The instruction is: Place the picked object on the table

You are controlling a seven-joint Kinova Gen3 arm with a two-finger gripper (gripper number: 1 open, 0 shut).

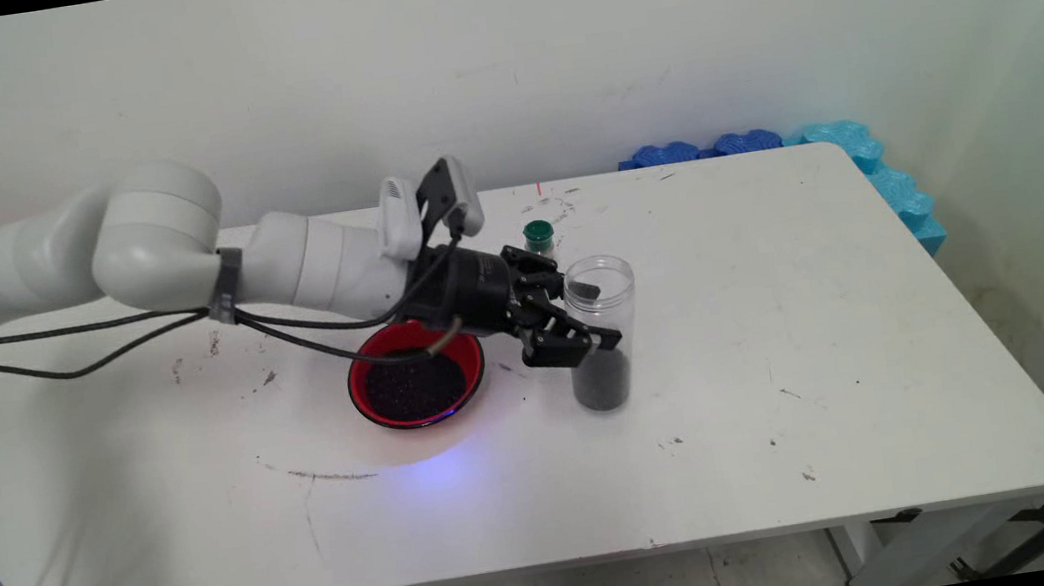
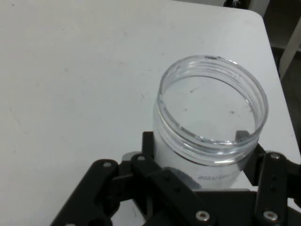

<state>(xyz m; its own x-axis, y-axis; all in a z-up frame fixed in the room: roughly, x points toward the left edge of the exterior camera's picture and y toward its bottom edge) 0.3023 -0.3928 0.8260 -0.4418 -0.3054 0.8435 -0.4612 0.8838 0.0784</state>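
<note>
Right of the bowl (image 1: 417,383): your gripper (image 1: 575,324) is clamped round the jar (image 1: 600,333).
Jar: upright, lidless, dark grains low inside.
Grip: hold it level, you're squeezing mid-body.
Behind jar: green-capped bottle (image 1: 538,236).

Lab: bare white table (image 1: 788,318), plain wall (image 1: 550,47)

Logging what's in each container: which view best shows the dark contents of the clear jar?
The main view. It shows the clear jar side-on, upright, its lower part filled with dark grains, the gripper closed around its middle. The hand view looks at the jar's open rim and upper wall only; the linkage hides the lower part.
</note>
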